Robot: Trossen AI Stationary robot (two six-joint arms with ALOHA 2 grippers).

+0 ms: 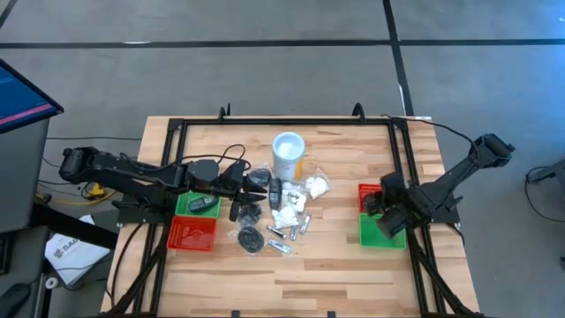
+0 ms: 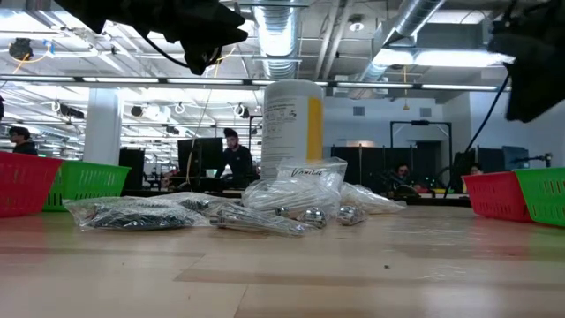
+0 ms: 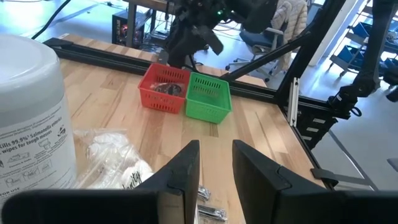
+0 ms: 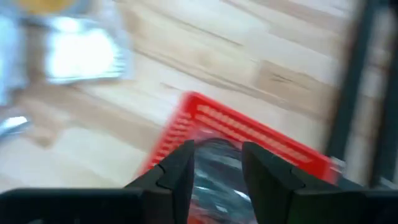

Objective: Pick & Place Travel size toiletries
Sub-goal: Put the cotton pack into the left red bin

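Observation:
The travel size toiletries (image 1: 281, 216) lie in a heap on the table's middle: white packets (image 1: 311, 186), a black round pot (image 1: 250, 238), silvery tubes (image 1: 284, 235) and clear bagged pieces (image 2: 265, 212). My left gripper (image 1: 257, 182) is open and empty, raised above the heap's left side, and its fingers show apart in the left wrist view (image 3: 216, 163). My right gripper (image 1: 378, 203) is open over the right red tray (image 1: 366, 191). A clear shiny packet (image 4: 214, 168) shows between its fingers and lies in that tray (image 3: 165, 88).
A tall white canister (image 1: 288, 155) with a yellow label stands just behind the heap. A green tray (image 1: 198, 205) holding a dark item and a red tray (image 1: 192, 234) sit at the left. A green tray (image 1: 381, 231) sits beside the right red one. A black frame (image 1: 291, 121) rims the table.

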